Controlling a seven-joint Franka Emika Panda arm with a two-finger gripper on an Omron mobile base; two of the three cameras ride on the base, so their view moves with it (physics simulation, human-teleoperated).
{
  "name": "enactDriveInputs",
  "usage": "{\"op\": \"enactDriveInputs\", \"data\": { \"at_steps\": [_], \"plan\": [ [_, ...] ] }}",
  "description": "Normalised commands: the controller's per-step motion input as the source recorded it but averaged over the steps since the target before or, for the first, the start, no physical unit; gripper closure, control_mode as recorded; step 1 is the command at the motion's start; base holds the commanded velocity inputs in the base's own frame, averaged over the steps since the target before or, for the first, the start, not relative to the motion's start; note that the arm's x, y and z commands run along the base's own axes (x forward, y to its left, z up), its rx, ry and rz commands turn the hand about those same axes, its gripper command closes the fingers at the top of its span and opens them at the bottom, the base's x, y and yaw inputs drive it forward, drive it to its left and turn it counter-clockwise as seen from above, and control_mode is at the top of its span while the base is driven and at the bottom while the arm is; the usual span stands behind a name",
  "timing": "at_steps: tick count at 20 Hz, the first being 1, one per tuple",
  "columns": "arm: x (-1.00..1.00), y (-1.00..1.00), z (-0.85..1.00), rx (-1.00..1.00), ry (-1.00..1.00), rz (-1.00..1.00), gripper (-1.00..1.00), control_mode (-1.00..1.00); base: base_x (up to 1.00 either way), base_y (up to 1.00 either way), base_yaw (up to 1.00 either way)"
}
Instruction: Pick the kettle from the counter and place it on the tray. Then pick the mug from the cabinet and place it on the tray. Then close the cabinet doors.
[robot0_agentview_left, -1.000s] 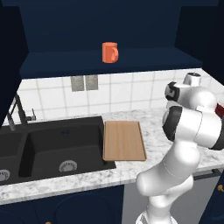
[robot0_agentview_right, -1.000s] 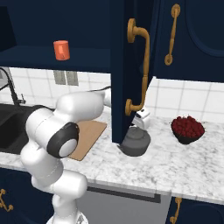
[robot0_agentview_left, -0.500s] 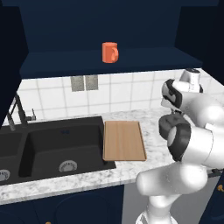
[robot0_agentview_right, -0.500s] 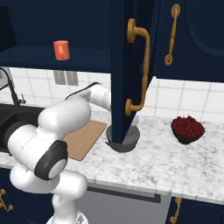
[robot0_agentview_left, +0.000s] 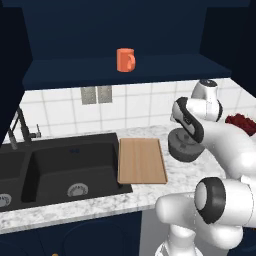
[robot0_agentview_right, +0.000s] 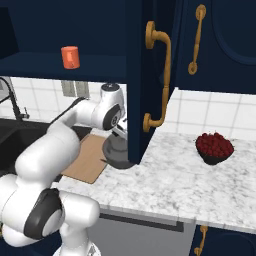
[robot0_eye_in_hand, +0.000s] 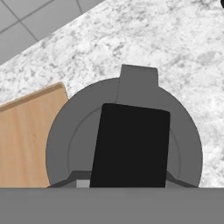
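A marble counter (robot0_agentview_left: 100, 205) is running under navy cupboards. Left base: the mug (robot0_agentview_left: 125, 59) is sitting on the shelf, the tray (robot0_agentview_left: 141, 160) beside the kettle (robot0_agentview_left: 181, 148). Right base: the arm is reaching over the kettle (robot0_agentview_right: 116, 152). Hand view: the kettle (robot0_eye_in_hand: 61, 144) is lying directly below the fingers, overlapping the tray (robot0_eye_in_hand: 22, 140); whether they are gripping its handle cannot be told.

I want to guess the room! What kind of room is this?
It looks like a kitchen: a black sink set into a marble counter, navy wall cabinet holding a mug, and a kettle.
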Motion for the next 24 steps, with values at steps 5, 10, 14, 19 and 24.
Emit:
{"op": "enactDriveInputs", "data": {
  "at_steps": [5, 10, 14, 19, 24],
  "plan": [
    [0.00, 0.79, 0.12, 0.00, 0.00, 0.03, 1.00, -1.00, 0.00, 0.00, 0.00],
    [0.16, 0.64, 0.01, 0.00, 0.00, 0.05, 1.00, -1.00, 0.00, 0.00, 0.00],
    [0.35, 0.45, 0.00, 0.00, 0.00, 0.02, 1.00, -1.00, 0.00, 0.00, 0.00],
    [0.44, 0.38, 0.00, 0.01, 0.00, 0.03, 1.00, -1.00, 0.00, 0.00, 0.00],
    [0.40, 0.21, -0.01, 0.02, 0.00, 0.06, 1.00, -1.00, 0.00, 0.00, 0.00]
  ]
}}
